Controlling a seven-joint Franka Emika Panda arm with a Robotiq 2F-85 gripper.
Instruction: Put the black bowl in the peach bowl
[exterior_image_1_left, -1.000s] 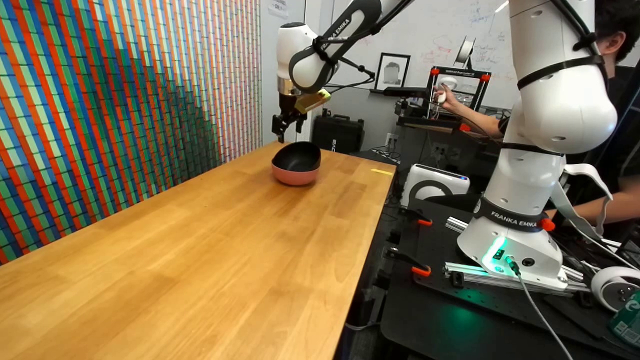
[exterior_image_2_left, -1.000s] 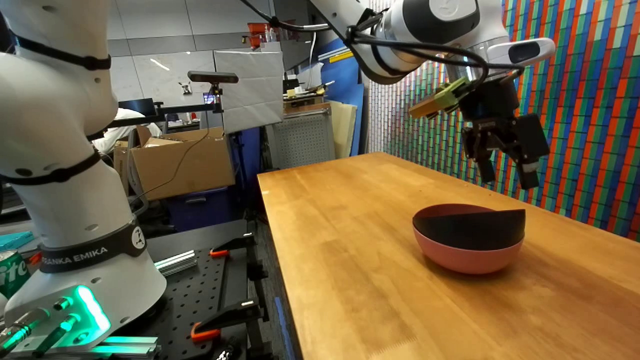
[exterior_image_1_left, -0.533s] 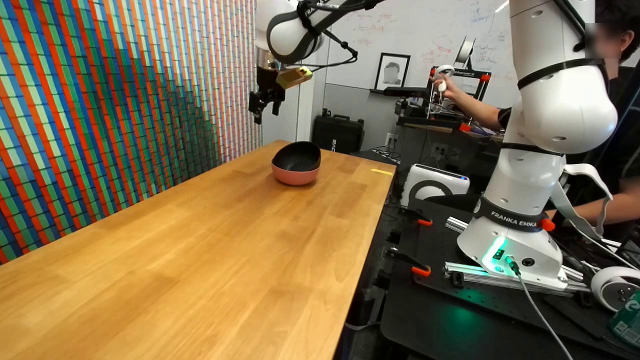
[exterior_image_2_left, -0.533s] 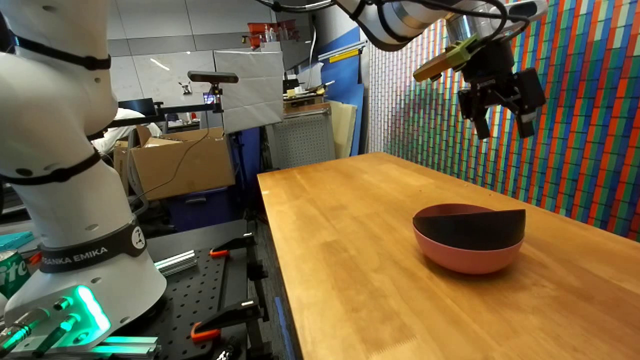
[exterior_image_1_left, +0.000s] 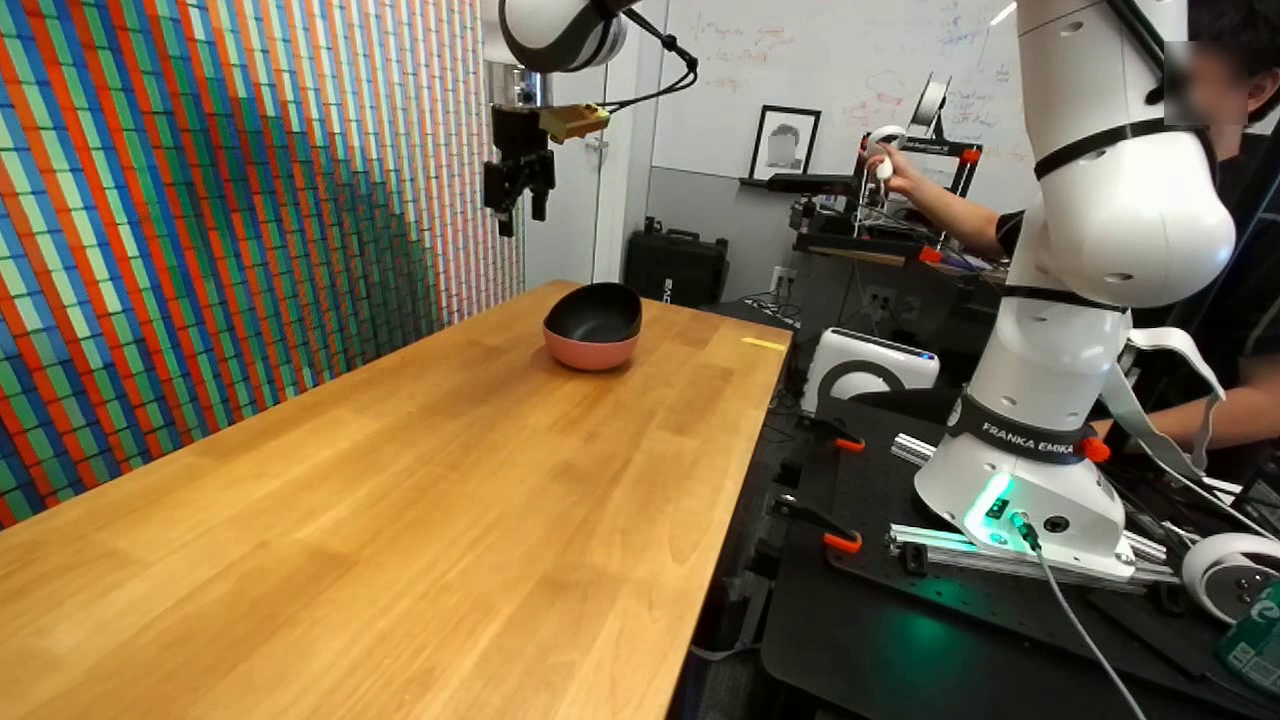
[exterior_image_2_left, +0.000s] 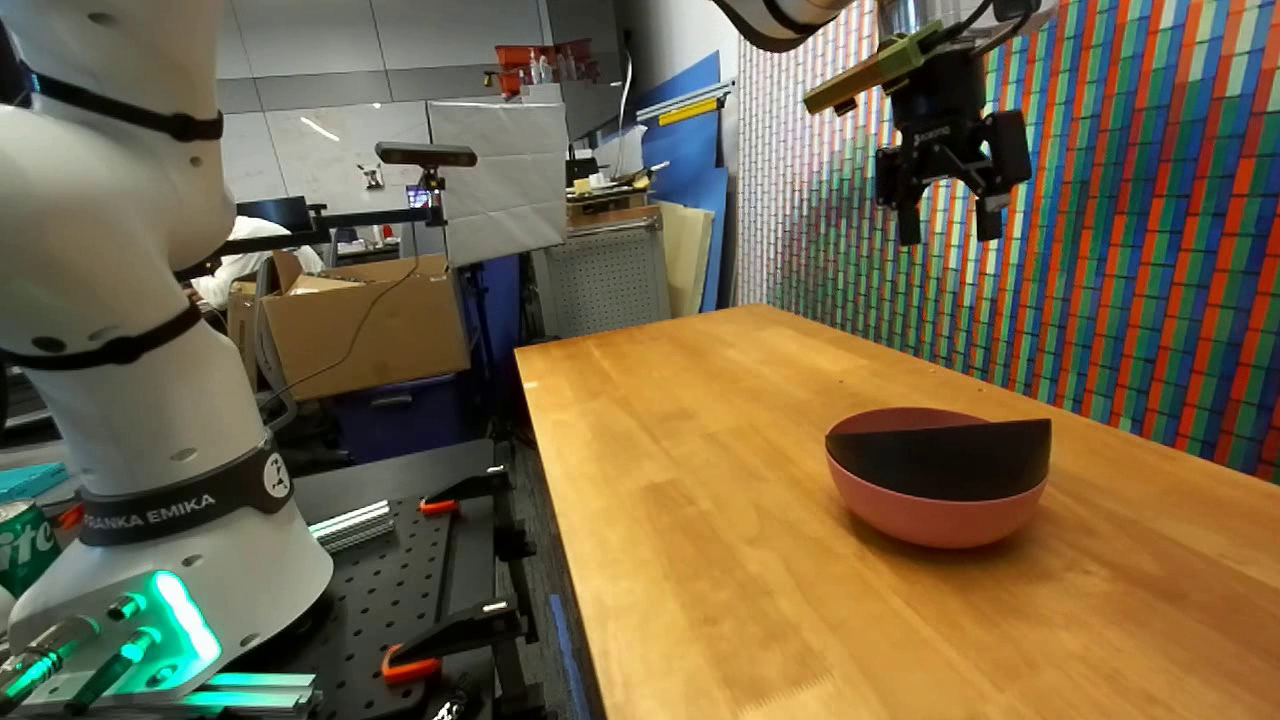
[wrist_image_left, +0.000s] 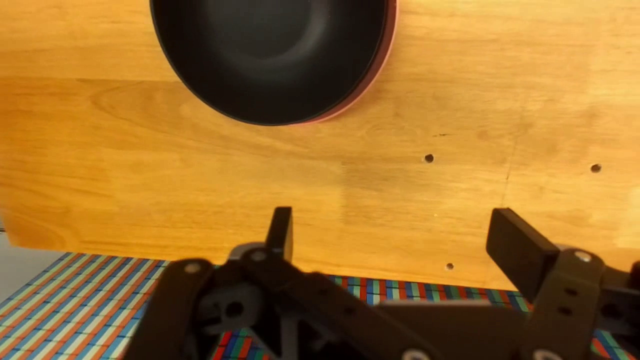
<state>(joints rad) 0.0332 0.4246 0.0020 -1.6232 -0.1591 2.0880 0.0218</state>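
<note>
Higher than a moment ago, the gripper (exterior_image_1_left: 523, 217) hangs well above the table (exterior_image_1_left: 480, 480) in an exterior view, jaws apart; the black bowl (exterior_image_1_left: 595, 312) sits tilted inside the peach bowl (exterior_image_1_left: 590, 353), both unmoved. FRANKA EMIKA crosses a black band (exterior_image_1_left: 1018, 438) on the arm (exterior_image_1_left: 1110, 220); I can't read the whiteboard (exterior_image_1_left: 850, 60). In an exterior view a green can (exterior_image_2_left: 28, 545), cut off, shows "ite". The wrist view crops both bowls.

Arm (exterior_image_1_left: 1115, 230)'s stretched way out from its base (exterior_image_1_left: 1050, 485), with the hand (exterior_image_2_left: 949, 231) up in the air pointing pretty much straight down, both fingers (wrist_image_left: 517, 242) spread wide apart.
</note>
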